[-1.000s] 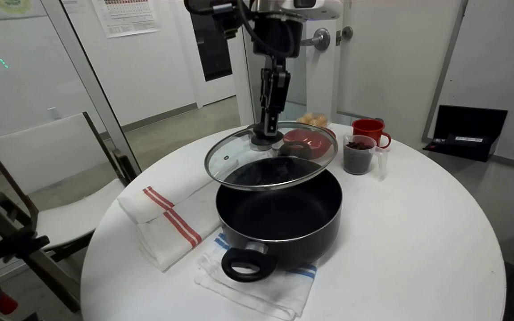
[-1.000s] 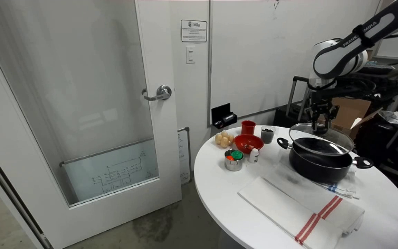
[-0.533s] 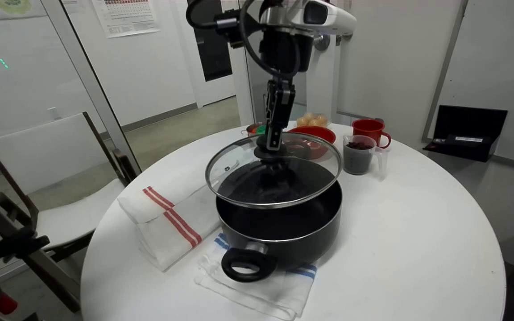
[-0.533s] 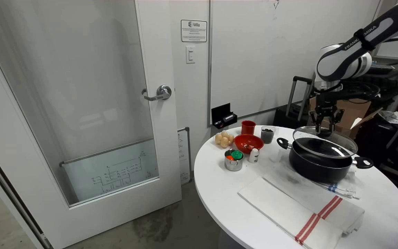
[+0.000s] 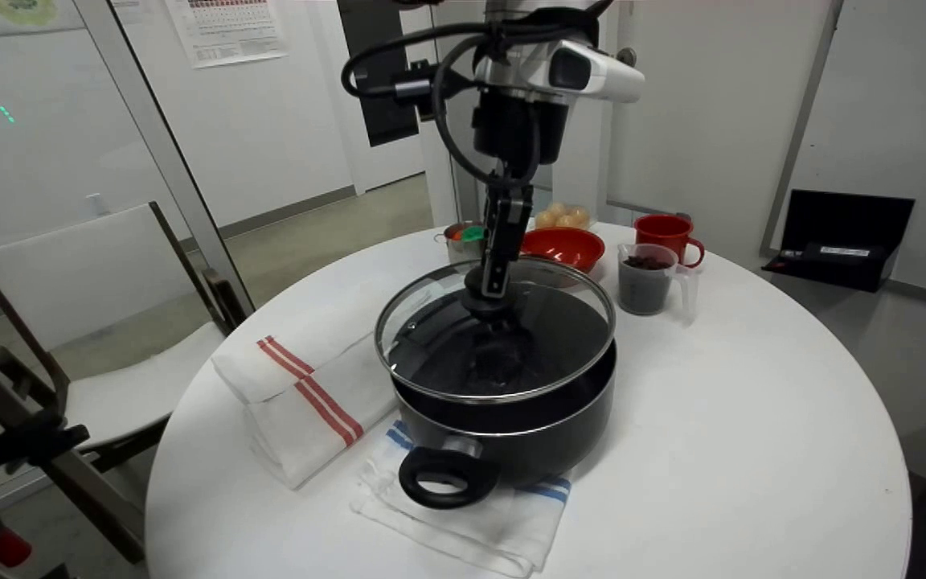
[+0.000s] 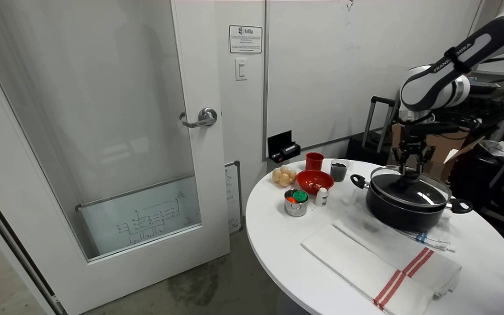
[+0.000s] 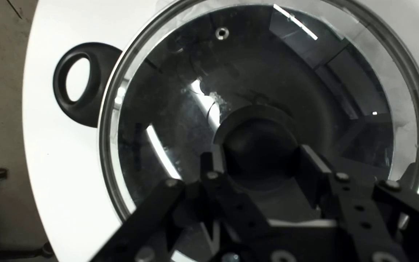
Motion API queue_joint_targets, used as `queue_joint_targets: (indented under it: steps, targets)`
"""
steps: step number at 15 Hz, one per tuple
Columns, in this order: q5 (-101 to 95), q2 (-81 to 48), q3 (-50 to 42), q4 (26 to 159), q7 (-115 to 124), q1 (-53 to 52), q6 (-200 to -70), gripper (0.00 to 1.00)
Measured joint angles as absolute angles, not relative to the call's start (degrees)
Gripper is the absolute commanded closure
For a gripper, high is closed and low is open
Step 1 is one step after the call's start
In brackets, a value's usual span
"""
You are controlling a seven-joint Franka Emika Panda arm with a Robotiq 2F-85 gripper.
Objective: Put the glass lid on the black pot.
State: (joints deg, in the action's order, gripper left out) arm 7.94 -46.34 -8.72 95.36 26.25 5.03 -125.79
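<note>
The glass lid [image 5: 511, 346] is a clear disc with a metal rim and a dark knob. It hangs nearly level just over the black pot [image 5: 527, 458]. In both exterior views, the lid [image 6: 429, 192] overlaps the pot opening [image 6: 400, 218], and a gap shows between lid rim and pot rim on the near side. Whether they touch at the far side is hidden. My gripper [image 5: 495, 291] is shut on the lid's knob, also in an exterior view [image 6: 411, 169]. In the wrist view the fingers [image 7: 262, 160] clasp both sides of the knob, and a pot handle [image 7: 95, 83] sticks out beyond the lid [image 7: 256, 80].
The pot stands on a blue-striped towel [image 5: 471, 523]. A red-striped towel [image 5: 302, 394] lies beside it. Behind stand a red bowl [image 5: 563, 241], a measuring cup [image 5: 644, 285], a red mug [image 5: 664, 233], a metal cup [image 6: 295, 208] and a small white bottle [image 6: 321, 197].
My gripper has come down with the lid, which has sunk from well above the pot to just over its rim. The pot, towels and cups have not moved.
</note>
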Motion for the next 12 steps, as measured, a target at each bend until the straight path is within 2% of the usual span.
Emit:
queue_joint_targets:
  steps: [12]
  targets:
    - [9.03,-48.44,-8.73,95.27,26.25,5.77,-127.69,0.76]
